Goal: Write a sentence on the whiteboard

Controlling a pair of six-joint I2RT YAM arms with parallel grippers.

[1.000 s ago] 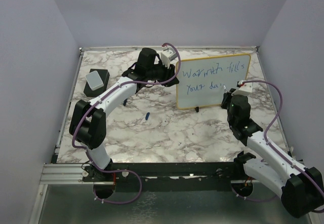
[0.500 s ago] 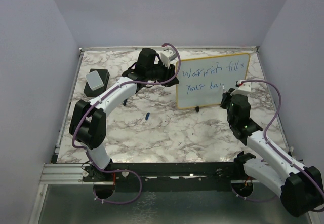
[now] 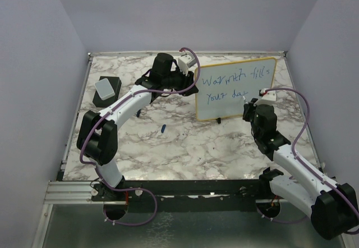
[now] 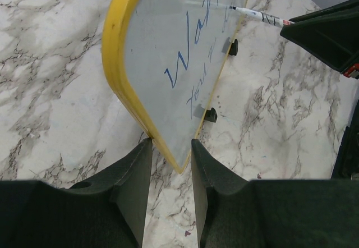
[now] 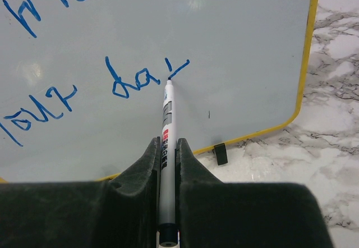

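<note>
The whiteboard (image 3: 247, 99) with a yellow frame stands upright at the back of the marble table. The sentence (image 3: 227, 82) is in blue, "Warmth fills" above "Your da". My left gripper (image 3: 189, 83) is shut on the board's left edge; in the left wrist view its fingers (image 4: 134, 169) straddle the yellow frame (image 4: 115, 51). My right gripper (image 3: 250, 106) is shut on a white marker (image 5: 166, 116). The marker's tip touches the board at the end of a fresh slanted stroke (image 5: 178, 68) right of "da" (image 5: 128, 81). The marker also shows in the left wrist view (image 4: 261, 16).
A grey-topped black eraser block (image 3: 105, 90) lies at the table's back left. A small blue cap (image 3: 162, 128) lies on the marble in front of the board. The board's black feet (image 5: 221, 154) rest on the table. Purple walls close in three sides.
My right gripper has shifted slightly left with the marker, and a new stroke has appeared after "da". The left arm and the board have not moved.
</note>
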